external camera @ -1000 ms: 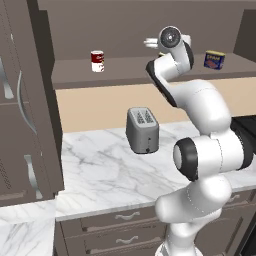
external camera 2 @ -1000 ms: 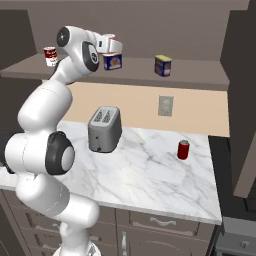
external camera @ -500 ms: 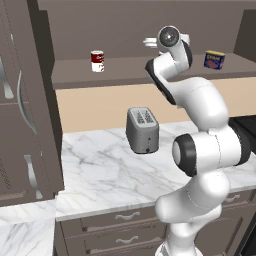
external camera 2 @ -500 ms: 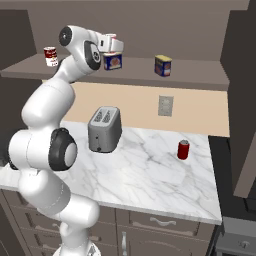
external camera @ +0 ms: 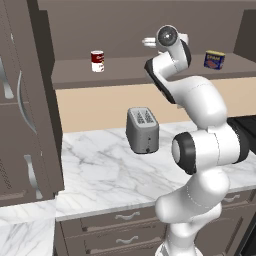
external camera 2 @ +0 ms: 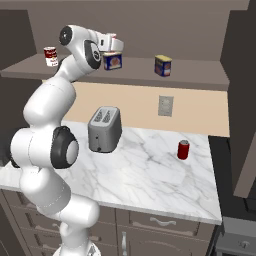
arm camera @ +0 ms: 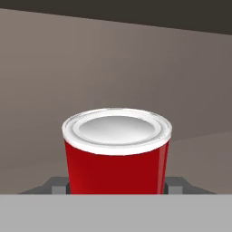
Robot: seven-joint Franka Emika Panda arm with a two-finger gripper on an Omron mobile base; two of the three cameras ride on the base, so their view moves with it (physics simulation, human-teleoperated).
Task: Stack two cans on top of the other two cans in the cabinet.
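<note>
Gripper [external camera 2: 116,44] is up at the cabinet [external camera 2: 190,80] shelf, upper middle of the right base view, clamped on a red can [arm camera: 117,152] w/ a pale rim; in the hand view the can sits between the two dark finger tips [arm camera: 56,185], lid up, shelf back wall behind it. In the right base view the hand hangs just above the left blue tin [external camera 2: 113,61]; can't tell if the can touches the tin top yet

Other things: red-and-white can [external camera: 97,61] stands on the shelf at upper left of the left base view, well apart from the tins. Second blue tin [external camera 2: 163,65] on the shelf right of centre. Another small red can [external camera 2: 183,149] stands on the marble counter [external camera 2: 150,175] at mid right, near the toaster [external camera 2: 104,128] but apart

Step in hand, as I judge: first stack, placing the held can on the left tin. Next calls for centring it over the tin, lowering till it seats flat, then letting go. Tin top is small, so an off-centre drop could tip the can
</note>
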